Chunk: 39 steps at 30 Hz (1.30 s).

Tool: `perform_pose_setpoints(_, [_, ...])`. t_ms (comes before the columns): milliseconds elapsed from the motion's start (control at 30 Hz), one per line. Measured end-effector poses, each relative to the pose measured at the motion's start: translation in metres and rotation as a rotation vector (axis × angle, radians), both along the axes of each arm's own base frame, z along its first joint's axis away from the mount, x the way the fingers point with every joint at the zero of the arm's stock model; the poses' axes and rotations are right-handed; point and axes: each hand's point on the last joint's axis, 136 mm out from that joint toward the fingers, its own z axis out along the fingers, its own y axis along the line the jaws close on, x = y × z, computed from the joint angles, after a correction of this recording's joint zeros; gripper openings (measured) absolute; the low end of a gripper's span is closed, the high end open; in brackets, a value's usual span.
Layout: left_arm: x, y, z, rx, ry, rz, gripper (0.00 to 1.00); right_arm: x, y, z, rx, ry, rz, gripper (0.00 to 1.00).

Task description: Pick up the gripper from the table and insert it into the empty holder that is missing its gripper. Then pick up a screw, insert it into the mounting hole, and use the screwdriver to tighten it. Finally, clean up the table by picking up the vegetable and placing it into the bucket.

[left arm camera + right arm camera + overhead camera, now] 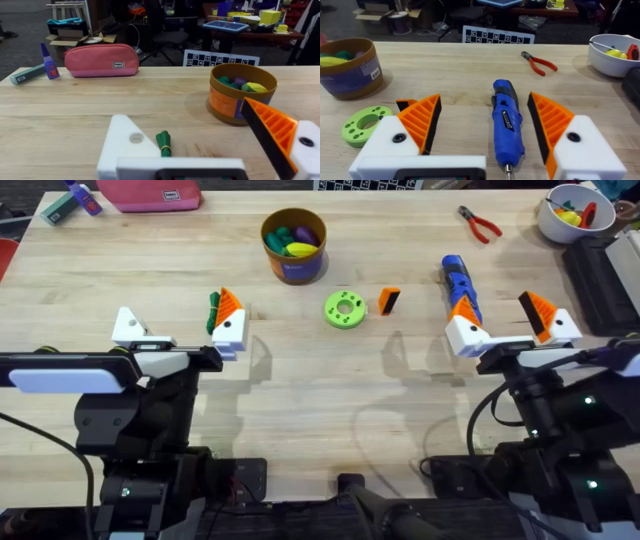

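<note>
Pale wooden tabletop (300, 380) showed nothing done. The loose gripper (388, 301) lay at three o'clock of the green disc (345, 309). Left gripper (178, 332), fingers apart, lacked a tip on its holder (128, 328); the vegetable (213, 311) lay beside it. Right gripper (508, 325) stood spread around the screwdriver (459, 283). Bucket (294, 244) waited at twelve.

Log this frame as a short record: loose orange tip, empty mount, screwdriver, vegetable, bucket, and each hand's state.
gripper: loose on the table, right of the green disc
holder: on the left hand, no orange tip
screwdriver: flat on the table between the right hand's open fingers
vegetable: on the table, between the left hand's fingers
bucket: upright, toys inside
left hand: open, empty
right hand: open, empty
</note>
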Motion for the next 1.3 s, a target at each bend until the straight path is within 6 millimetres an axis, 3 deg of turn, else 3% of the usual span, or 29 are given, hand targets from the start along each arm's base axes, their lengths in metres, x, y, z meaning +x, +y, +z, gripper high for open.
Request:
perform_pose_setpoints(300, [0.0, 0.004, 0.009, 0.01, -0.037, 0.024, 0.986, 0.0, 0.0, 0.005, 0.002, -0.021, -0.001, 0.994])
perform_pose_setpoints(533, [-0.005, 0.008, 0.032, 0.087, -0.069, 0.047, 0.985, -0.004, 0.0, 0.067, 0.004, -0.246, 0.0, 0.994])
perform_pose_setpoints(700, [-0.018, 0.012, 0.086, 0.109, -0.061, 0.071, 0.985, -0.015, 0.0, 0.116, 0.004, -0.288, 0.0, 0.994])
perform_pose_setpoints(833, [-0.021, 0.015, 0.119, 0.118, 0.04, 0.084, 0.985, -0.019, 0.0, 0.15, 0.004, -0.224, 0.003, 0.994])
perform_pose_setpoints(933, [-0.018, 0.017, 0.128, 0.126, 0.172, 0.085, 0.985, -0.014, 0.001, 0.153, 0.004, -0.087, 0.004, 0.994])
perform_pose_setpoints(1067, [-0.005, 0.017, 0.133, 0.11, 0.33, 0.084, 0.985, 0.0, 0.001, 0.139, 0.003, 0.147, 0.004, 0.993])
perform_pose_setpoints(1300, [0.031, 0.018, 0.119, 0.067, 0.533, 0.091, 0.985, 0.024, 0.001, 0.118, 0.002, 0.434, 0.003, 0.993])
